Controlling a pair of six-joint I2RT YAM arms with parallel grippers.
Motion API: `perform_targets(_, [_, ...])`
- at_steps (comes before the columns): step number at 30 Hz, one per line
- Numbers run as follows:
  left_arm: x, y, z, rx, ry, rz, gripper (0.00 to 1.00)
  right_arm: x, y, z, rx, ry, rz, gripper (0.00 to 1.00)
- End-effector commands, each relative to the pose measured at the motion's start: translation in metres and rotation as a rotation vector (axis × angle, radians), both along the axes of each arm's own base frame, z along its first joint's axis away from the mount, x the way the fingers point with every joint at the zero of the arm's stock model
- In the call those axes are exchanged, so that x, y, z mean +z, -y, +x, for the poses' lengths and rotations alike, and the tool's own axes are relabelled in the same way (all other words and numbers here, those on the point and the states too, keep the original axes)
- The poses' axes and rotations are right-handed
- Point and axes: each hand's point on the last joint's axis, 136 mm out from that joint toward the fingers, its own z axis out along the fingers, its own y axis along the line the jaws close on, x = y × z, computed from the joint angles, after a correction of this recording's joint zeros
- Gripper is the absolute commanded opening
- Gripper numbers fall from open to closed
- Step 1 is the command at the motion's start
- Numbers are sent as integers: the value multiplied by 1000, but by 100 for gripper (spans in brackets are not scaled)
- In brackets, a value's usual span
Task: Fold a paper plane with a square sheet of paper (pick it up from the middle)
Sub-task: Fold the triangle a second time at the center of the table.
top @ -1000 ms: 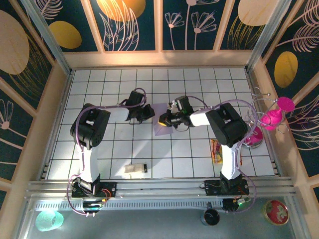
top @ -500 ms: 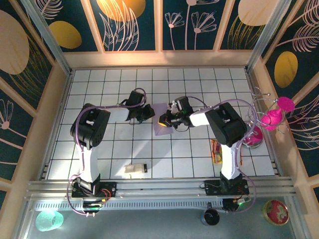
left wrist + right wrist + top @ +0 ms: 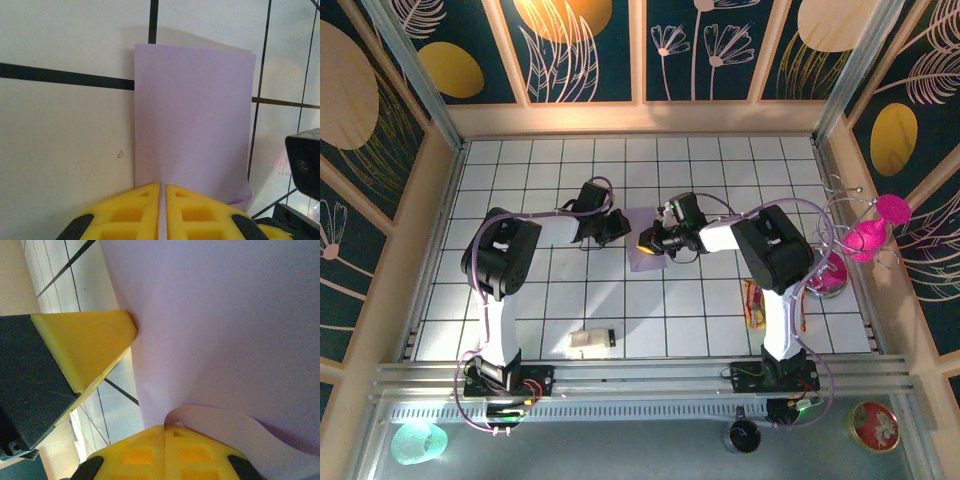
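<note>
Two grippers meet at the paper (image 3: 642,262) seen from above: left gripper (image 3: 617,231) at its left edge, right gripper (image 3: 649,241) upon it. Left wrist: folded paper runs lengthwise ahead of shut jaws. Right wrist: jaws pinch its curled edge.

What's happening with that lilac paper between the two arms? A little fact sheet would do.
paper: lilac paper, folded into a rectangle, lying mid-table
left jaws: closed, at one edge of the paper
right jaws: closed, pinching a curled-up flap
elsewhere: white block near the front; snack packet to the right
</note>
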Motion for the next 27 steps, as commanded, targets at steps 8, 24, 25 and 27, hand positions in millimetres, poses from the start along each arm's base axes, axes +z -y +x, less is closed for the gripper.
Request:
perform_targets(8, [47,-20,17,107,104,11,21,-30,7,-9,2,-53,-90,27])
perform_targets(24, [64,-29,10,111,110,-31,19,-39,17,-9,-1,-47,-171,30])
perform_targets(25, [63,-26,8,99,108,-26,17,-42,19,-9,-3,-50,-193,26])
perform_targets(27, [59,-18,1,77,94,-19,13,-50,25,-10,-8,-64,-233,19])
